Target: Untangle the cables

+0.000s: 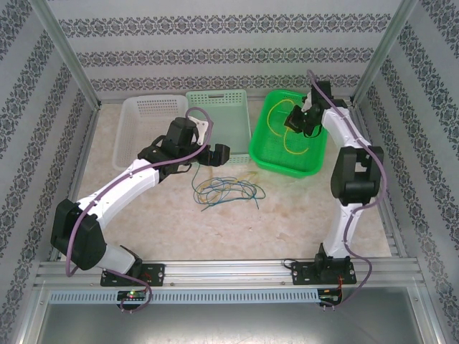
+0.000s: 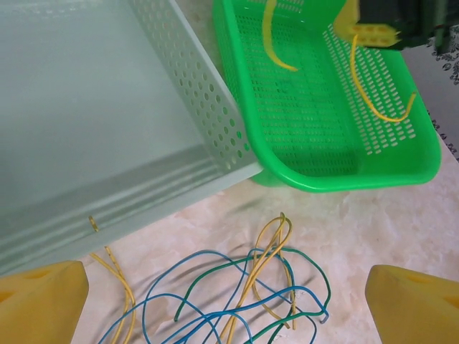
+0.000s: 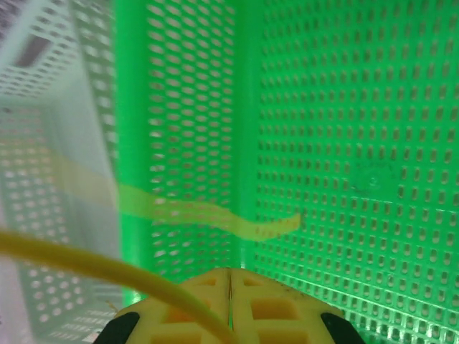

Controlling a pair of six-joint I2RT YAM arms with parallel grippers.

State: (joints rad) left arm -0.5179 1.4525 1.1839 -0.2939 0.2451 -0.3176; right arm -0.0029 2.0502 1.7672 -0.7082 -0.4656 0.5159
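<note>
Jaws of right gripper [image 3: 229,304] pressed together on a yellow cable [image 3: 79,264], inside the green basket [image 1: 269,156]. Jaws of left gripper [image 1: 219,155] wide apart, empty; tangled cables [image 2: 237,287] mid-bench, below and between them.

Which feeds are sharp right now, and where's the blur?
Top external: evenly lit, no glare, cable tangle thin but distinct. Left wrist: cable tangle crisp, faint shadows on the table. Right wrist: yellow cable near the lens badly blurred, green basket mesh in focus.
</note>
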